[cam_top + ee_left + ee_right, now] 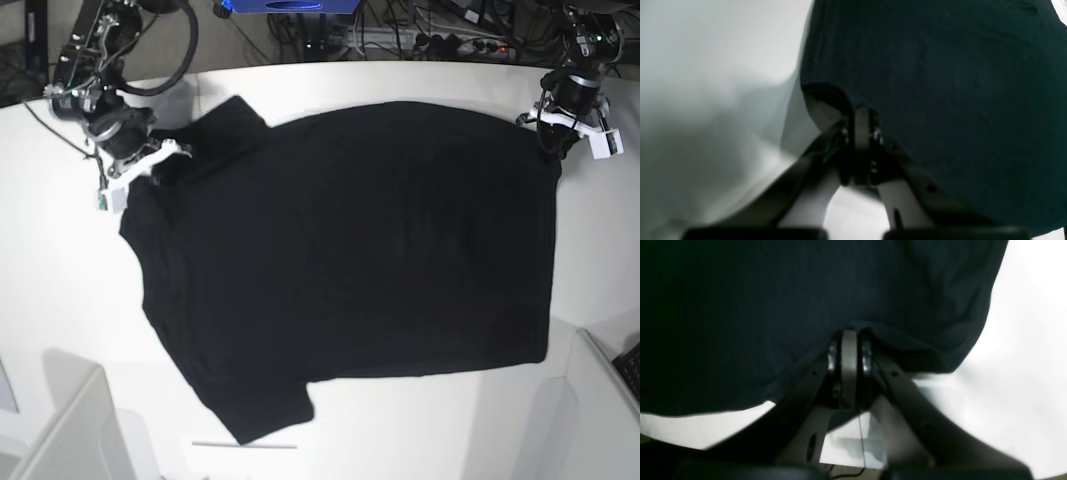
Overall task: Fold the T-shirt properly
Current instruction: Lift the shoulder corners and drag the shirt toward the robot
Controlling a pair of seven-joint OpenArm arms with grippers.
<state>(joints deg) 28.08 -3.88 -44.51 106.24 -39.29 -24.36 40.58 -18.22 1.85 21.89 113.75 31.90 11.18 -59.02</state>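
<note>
risk: both pincers, left pincer (862,115) and right pincer (848,340), pinching t-shirt (350,260) edges; uneven lift could slip hem, bunch cloth on tabletop (420,420).

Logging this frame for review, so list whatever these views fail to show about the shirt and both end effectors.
- T-shirt underside: base view shows only plain black; any print is hidden against the table.
- Left end effector: left wrist view is blurred, and cloth covers its tips.
- Right end effector: right wrist view, tips buried in a fold.
- Base view: both end effectors too small to judge the grip.
</note>
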